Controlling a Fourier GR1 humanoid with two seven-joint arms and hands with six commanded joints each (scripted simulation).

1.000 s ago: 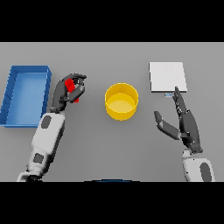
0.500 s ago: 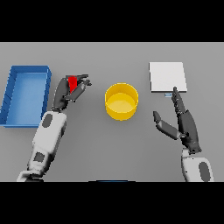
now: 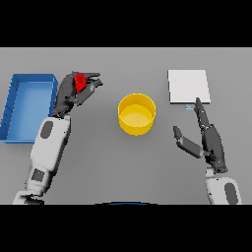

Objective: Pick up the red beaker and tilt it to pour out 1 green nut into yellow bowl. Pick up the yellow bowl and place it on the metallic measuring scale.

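My left hand [image 3: 74,93] is curled round the small red beaker [image 3: 79,81], which shows only partly between the fingers, left of the yellow bowl [image 3: 137,114]. The bowl stands upright in the middle of the table, apart from both hands. The metallic measuring scale [image 3: 188,86] is a pale square plate at the back right. My right hand [image 3: 210,139] hovers to the right of the bowl and just in front of the scale, fingers straight and thumb spread, holding nothing.
A blue rectangular bin [image 3: 28,104] lies at the far left, close beside my left forearm.
My left hand has lifted the red beaker up and away from me, turning so the beaker's open top shows more. The right hand has barely moved.
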